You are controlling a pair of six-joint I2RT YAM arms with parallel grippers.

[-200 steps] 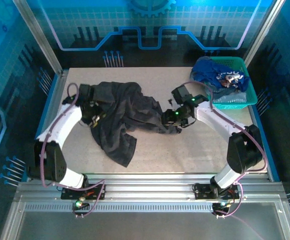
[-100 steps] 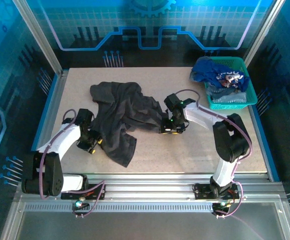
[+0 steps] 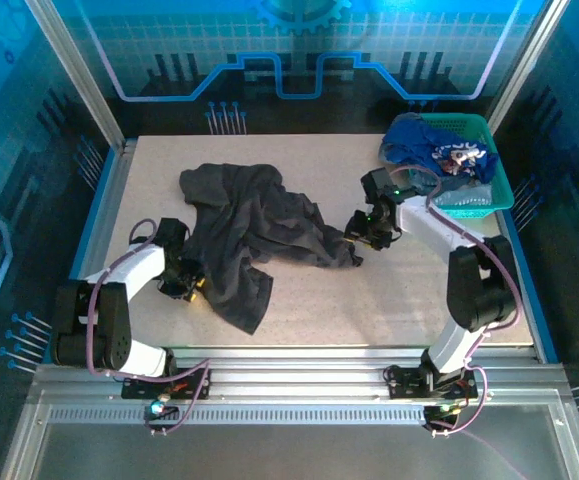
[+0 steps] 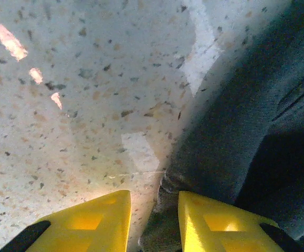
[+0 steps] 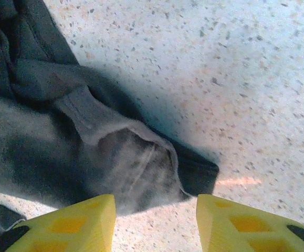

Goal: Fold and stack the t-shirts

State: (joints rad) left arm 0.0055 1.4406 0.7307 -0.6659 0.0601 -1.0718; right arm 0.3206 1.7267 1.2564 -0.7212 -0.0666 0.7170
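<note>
The charcoal t-shirt (image 3: 254, 235) lies crumpled and unfolded on the tabletop (image 3: 399, 300). The other t-shirts (image 3: 434, 152) sit heaped in the basket (image 3: 502, 190) — nothing is folded or stacked yet. The left tool (image 4: 154, 205) straddles its hem with jaws apart. The right tool (image 5: 156, 207), also parted, hovers over what looks like a sleeve — gripping nothing.

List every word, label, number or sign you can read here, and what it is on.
No readable text anywhere.
Pale print on the royal-blue t-shirt in the teal basket: too small and blurred to read.
Charcoal t-shirt: no print or label visible.
Back panel: gear and line graphics, no words.
</note>
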